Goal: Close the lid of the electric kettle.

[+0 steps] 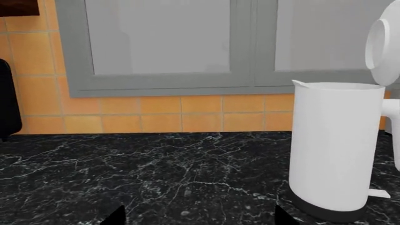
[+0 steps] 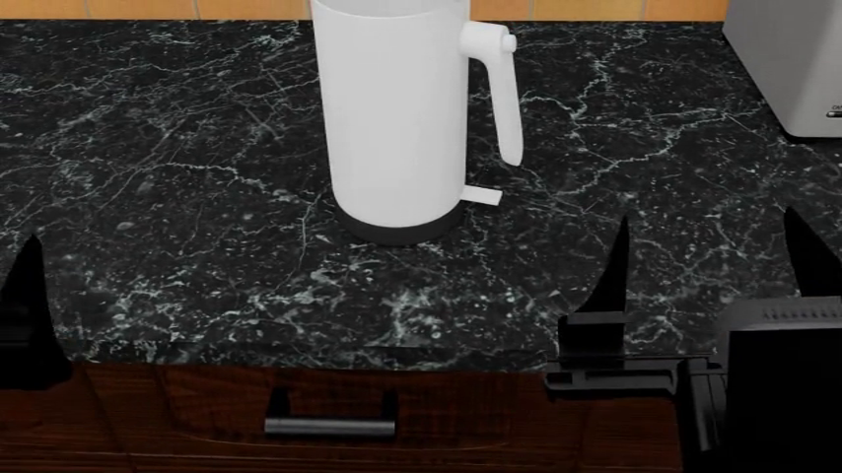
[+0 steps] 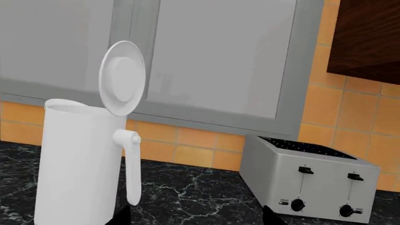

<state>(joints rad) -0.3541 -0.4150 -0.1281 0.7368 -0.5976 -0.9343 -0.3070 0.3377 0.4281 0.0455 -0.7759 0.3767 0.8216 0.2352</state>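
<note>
The electric kettle [image 2: 394, 118] is a tall white cylinder with a black base ring, standing on the black marble counter [image 2: 172, 168]. Its slim handle [image 2: 507, 99] and small tab [image 2: 482, 195] point right. The lid [image 3: 123, 77] stands upright, hinged open above the rim; it also shows in the left wrist view [image 1: 384, 44] and is cut off in the head view. My right gripper [image 2: 711, 261] is open and empty near the counter's front edge, right of the kettle [image 3: 78, 164]. My left gripper [image 1: 198, 218] is open and empty, low over the counter, left of the kettle [image 1: 334, 145].
A boxy light-grey toaster [image 3: 312, 180] with black knobs stands at the back right [image 2: 790, 59]. A black object [image 1: 7, 101] sits at the far left by the orange tiled wall. Grey cabinet doors hang above. A drawer handle [image 2: 329, 426] is below the counter edge.
</note>
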